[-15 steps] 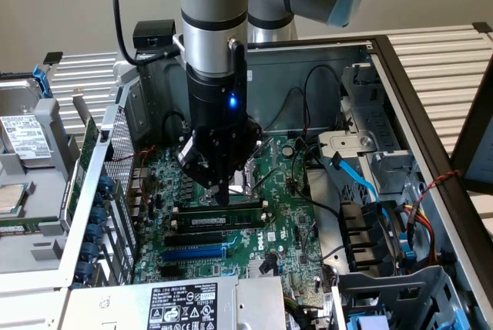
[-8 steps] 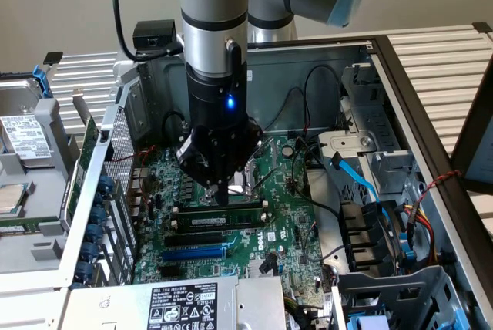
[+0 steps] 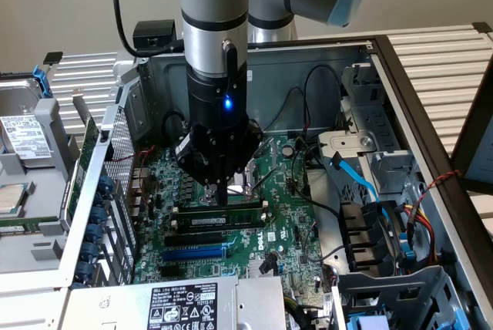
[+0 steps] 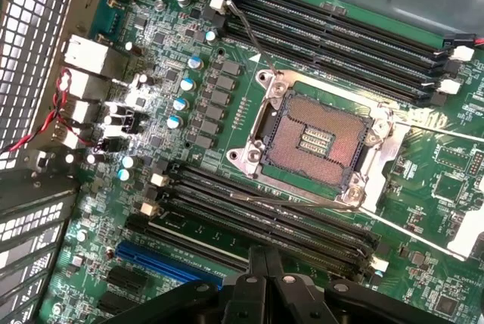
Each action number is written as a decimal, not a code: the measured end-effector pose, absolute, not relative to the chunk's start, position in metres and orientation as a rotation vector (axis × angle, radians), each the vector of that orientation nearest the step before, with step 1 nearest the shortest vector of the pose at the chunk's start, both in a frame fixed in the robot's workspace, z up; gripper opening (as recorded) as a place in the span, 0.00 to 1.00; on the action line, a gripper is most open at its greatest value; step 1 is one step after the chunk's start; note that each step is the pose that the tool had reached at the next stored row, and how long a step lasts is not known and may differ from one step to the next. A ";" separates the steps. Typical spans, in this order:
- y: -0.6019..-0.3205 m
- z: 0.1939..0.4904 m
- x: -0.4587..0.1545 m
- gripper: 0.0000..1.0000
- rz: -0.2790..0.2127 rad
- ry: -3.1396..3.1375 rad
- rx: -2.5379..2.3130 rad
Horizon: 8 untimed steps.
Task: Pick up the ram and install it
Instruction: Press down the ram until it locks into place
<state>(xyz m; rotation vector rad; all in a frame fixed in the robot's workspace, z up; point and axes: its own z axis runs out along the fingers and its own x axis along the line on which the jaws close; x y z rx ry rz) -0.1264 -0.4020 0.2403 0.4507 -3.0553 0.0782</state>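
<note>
1. Your hand is closed narrow, the two fingers together, and it holds nothing. The tips stand on the top edge of the ram, at about the middle of its length. I judge this is a pressing posture: closed fingers make one stiff point to push the stick down.

2. The ram stands on its edge in a black slot of the board, in the group of slots on the side of the socket that faces the blue slot. It lies along the slot, level as far as I can see, so it seems already placed and only the seating is in question.

3. Whether the white end clips have locked, I cannot tell; they are too small here.

4. In the wrist view the fingers point straight down at the slot rows, beside the open socket. The hand comes from above because the case lies open on its side, with the walls all around.

5. The blue cable is well apart from the hand, toward the drive side of the case.
</note>
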 end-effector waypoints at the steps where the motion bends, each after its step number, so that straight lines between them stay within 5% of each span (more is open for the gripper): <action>1: -0.402 0.240 -0.126 0.11 0.078 -3.058 0.435; 8: -0.402 0.240 -0.126 0.11 0.075 -3.071 0.315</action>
